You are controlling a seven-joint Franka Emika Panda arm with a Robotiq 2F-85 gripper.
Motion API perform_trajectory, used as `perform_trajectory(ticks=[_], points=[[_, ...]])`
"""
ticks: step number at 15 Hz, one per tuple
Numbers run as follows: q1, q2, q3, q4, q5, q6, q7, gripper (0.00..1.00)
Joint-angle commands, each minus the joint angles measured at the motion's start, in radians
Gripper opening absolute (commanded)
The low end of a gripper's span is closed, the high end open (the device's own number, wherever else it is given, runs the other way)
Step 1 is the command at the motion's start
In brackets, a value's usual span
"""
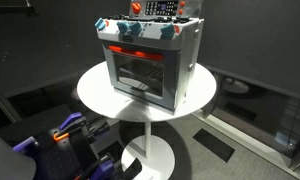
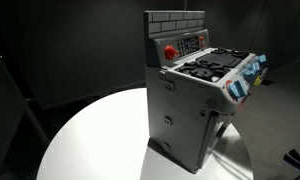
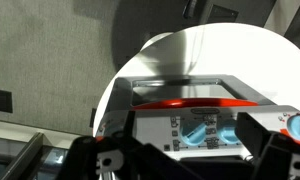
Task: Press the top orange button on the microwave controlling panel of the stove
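Standing at the centre of your round white table (image 1: 95,95): the stove (image 1: 185,65), silver-grey, glass door (image 1: 140,72), red-orange strip (image 1: 140,48) above it, blue-white knobs (image 1: 133,32). The microwave controlling panel (image 2: 193,43): small dark rectangle on the brick-patterned backboard (image 2: 175,20), at the stove's 12 o'clock; round red button (image 2: 170,52) at its 8 o'clock. Your gripper (image 3: 190,158): in the wrist view, fingers (image 3: 110,160) spread wide, knob row showing between them.

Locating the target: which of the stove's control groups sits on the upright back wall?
The microwave controlling panel, dark, beside a red round button; the blue-white knobs line the front edge.
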Motion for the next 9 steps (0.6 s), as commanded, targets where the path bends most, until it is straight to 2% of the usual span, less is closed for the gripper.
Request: perform_trajectory(ticks=[1,4,9], points=[[-0.006,0.001,0.005,0.003,0.003,-0.003,-0.002,1.00],[-0.006,-0.001,0.005,0.003,0.003,-0.003,-0.002,1.00],[-0.036,0.064,0.024,0.062,-0.033,0.102,0.049,1.00]])
